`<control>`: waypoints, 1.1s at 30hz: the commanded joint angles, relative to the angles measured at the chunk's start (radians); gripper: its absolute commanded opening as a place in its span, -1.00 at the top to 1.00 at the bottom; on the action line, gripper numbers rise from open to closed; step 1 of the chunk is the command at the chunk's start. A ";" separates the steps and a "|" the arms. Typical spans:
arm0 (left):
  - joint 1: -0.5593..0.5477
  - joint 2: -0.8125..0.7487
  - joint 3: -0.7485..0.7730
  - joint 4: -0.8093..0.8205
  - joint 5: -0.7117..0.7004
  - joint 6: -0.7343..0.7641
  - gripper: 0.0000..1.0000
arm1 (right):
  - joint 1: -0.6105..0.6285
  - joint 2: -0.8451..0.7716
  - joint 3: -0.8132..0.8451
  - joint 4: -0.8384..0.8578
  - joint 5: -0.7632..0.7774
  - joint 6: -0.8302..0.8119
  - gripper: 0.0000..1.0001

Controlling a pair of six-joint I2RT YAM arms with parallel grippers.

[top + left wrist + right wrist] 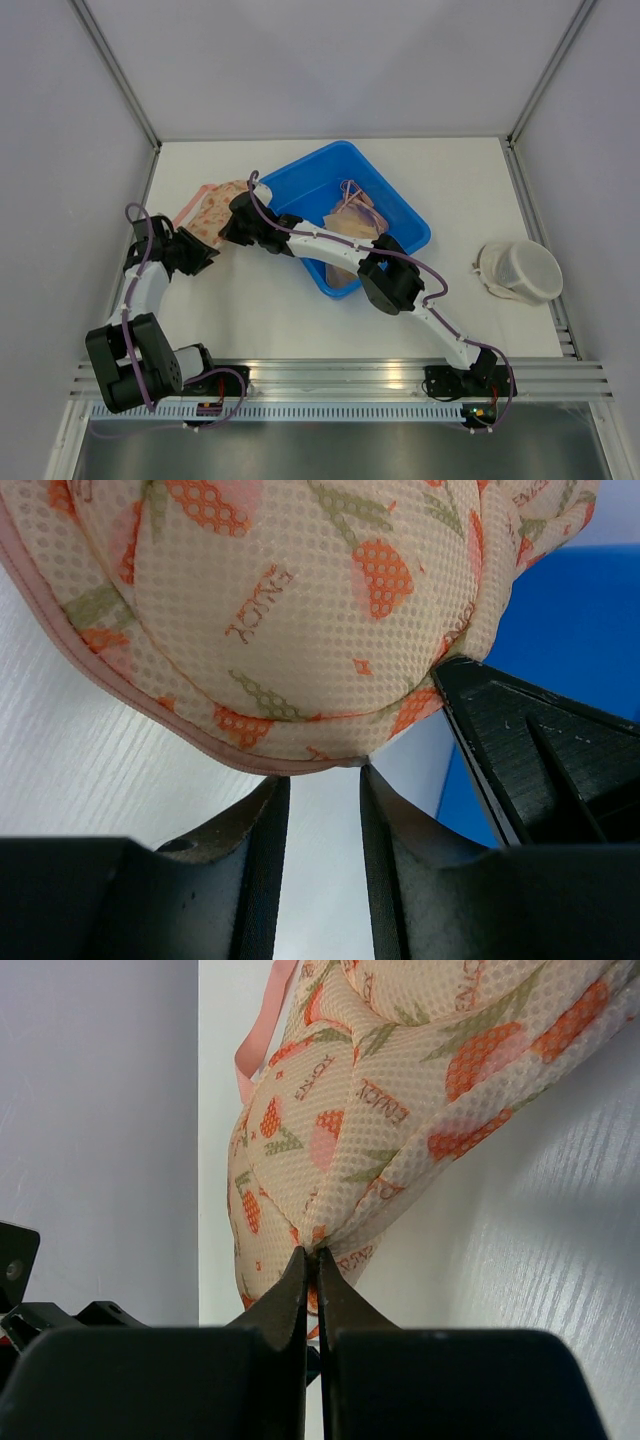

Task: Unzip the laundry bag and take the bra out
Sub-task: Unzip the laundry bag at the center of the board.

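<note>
1. Left pincer (322,780): the jaws are spread with a clear gap. Nothing lies between them. The pink-trimmed lower edge of the laundry bag (300,610) sits just ahead of the tips, close to them but not within the gap.

2. Right pincer (312,1255): the jaws are pressed together on a small fold of the bag's mesh, directly at the tips. This arm has contact with the bag; the left arm is just short of it.

3. Direction and axis: from the right pincer, the bag extends forward, up and to the right along the table (280,320). I judge that to be its long axis. From the left pincer, the bag lies straight ahead and above the tips, with the right pincer's black body just to the right.

4. Zip: I cannot locate the slider or the zip line in any view. A pink loop (267,1010) hangs at the bag's far end, well ahead of the right pincer. Whether it marks the zip end, I cannot tell.

5. Bra: not visible. The bag bulges and appears closed, so I judge it is inside.

6. Containers: beyond the right pincer's arm, the blue bin (392,192) holds a beige garment (352,222) with thin straps. Far right, well apart, stands a white mesh container (520,270); its contents cannot be seen.
</note>
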 commanded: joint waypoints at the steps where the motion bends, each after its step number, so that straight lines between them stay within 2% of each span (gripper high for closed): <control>1: -0.005 0.009 -0.025 0.093 0.060 -0.035 0.21 | 0.000 -0.053 0.000 0.032 -0.025 0.001 0.99; 11: -0.005 -0.031 -0.109 0.235 0.113 -0.076 0.27 | 0.000 -0.063 -0.012 0.038 -0.051 0.030 0.99; 19: -0.004 -0.032 -0.102 0.243 0.103 -0.079 0.48 | -0.003 -0.080 -0.046 0.049 -0.063 0.033 0.99; 28: -0.004 -0.040 -0.079 0.152 0.038 -0.075 0.91 | -0.009 -0.091 -0.054 0.047 -0.062 0.025 0.99; 33: -0.004 -0.035 -0.033 0.046 -0.031 -0.047 0.95 | -0.012 -0.095 -0.055 0.035 -0.056 0.013 0.99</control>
